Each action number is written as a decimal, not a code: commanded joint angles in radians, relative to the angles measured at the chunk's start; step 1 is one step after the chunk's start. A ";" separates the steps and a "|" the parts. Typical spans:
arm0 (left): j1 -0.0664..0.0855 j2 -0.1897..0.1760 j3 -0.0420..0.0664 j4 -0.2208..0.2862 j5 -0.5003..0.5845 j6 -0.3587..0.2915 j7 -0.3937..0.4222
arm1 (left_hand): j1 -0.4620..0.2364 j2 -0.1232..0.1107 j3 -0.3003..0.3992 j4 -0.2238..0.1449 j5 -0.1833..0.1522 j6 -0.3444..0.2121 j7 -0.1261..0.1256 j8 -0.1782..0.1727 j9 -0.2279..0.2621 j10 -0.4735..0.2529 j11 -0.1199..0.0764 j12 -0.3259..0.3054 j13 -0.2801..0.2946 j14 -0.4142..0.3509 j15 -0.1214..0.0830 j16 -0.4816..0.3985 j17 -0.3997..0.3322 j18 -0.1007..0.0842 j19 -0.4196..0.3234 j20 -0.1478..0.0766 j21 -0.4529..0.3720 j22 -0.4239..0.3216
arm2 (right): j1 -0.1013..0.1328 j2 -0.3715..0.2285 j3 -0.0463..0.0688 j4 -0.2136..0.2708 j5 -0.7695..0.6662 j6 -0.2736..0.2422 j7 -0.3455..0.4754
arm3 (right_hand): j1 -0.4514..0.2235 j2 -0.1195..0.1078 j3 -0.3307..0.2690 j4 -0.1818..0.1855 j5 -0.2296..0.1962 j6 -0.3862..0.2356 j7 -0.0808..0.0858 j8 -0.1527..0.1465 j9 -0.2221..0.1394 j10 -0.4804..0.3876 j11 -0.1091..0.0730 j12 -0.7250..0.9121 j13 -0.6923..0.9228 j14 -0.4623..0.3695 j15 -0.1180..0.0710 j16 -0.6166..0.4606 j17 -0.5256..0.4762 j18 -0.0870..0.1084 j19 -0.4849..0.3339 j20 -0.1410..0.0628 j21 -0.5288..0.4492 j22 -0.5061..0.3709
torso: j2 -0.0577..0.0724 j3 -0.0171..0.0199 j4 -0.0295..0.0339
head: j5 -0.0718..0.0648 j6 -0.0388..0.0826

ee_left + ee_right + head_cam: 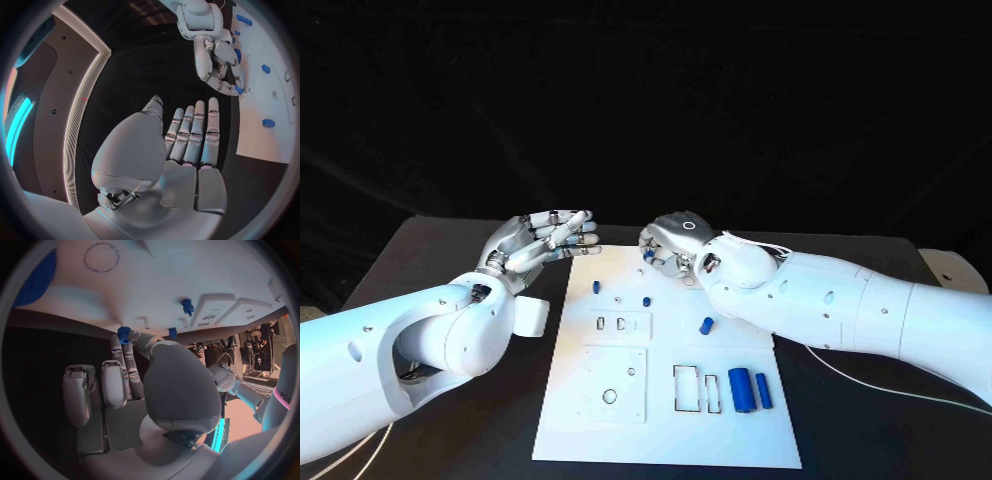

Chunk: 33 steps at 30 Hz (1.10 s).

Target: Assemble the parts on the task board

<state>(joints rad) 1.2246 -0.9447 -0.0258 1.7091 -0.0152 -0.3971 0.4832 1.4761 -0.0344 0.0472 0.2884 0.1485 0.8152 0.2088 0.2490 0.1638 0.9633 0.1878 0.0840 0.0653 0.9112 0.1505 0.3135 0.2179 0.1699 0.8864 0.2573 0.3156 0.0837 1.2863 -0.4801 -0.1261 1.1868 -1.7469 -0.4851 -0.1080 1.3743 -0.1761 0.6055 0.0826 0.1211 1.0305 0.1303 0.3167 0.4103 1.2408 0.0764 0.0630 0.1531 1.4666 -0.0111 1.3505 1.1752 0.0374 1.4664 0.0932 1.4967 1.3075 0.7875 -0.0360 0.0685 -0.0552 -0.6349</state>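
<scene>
A: Left robot hand (pixel 542 240) hangs beside the task board (pixel 668 420), fingers apart, grasping nothing.

B: Right robot hand (pixel 678 250) pinches a small blue part (pixel 124 334) at the board's far end; a loose pinch could drop it.

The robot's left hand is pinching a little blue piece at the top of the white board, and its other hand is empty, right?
Not quite: the right hand pinches the little blue piece at the top of the white board, as the right wrist view shows. The left hand is the empty one, fingers straight.
</scene>
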 commanded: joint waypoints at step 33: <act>0.001 0.006 0.001 -0.005 -0.002 0.023 -0.004 | -0.011 0.002 -0.008 0.001 -0.003 -0.001 0.039 -0.003 -0.001 0.001 0.009 -0.007 0.000 0.009 0.002 -0.005 0.002 0.014 0.007 0.000 -0.004 -0.002 | -0.007 0.021 0.000 -0.043 -0.012 0.006 -0.008 | -0.073 -0.063 -0.034 0.012 -0.042 -0.140 0.049 -0.097 -0.010 -0.190 0.043 -0.001 -0.039 -0.009 0.044 -0.069 -0.136 0.039 -0.097 0.041 -0.139 -0.065 | 0.002 0.0016 -0.0039 | 0.010 -0.002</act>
<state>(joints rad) 1.2248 -0.9398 -0.0261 1.7038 -0.0151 -0.3928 0.4744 1.4762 -0.0344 0.0444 0.2911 0.1485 0.8152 0.2088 0.2491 0.1639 0.9633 0.1878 0.0804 0.0653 0.9147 0.1540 0.3135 0.2184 0.1699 0.8864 0.2573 0.3156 0.0830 1.2795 -0.4553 -0.1260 1.1365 -1.7487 -0.4693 -0.1090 1.3011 -0.2353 0.5749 0.0937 0.0824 0.8956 0.1795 0.2241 0.4005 1.0540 0.1191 0.0633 0.1141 1.4576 0.0269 1.2865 1.0416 0.0617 1.3763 0.1323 1.3607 1.2458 0.7894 -0.0348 0.0666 -0.0453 -0.6375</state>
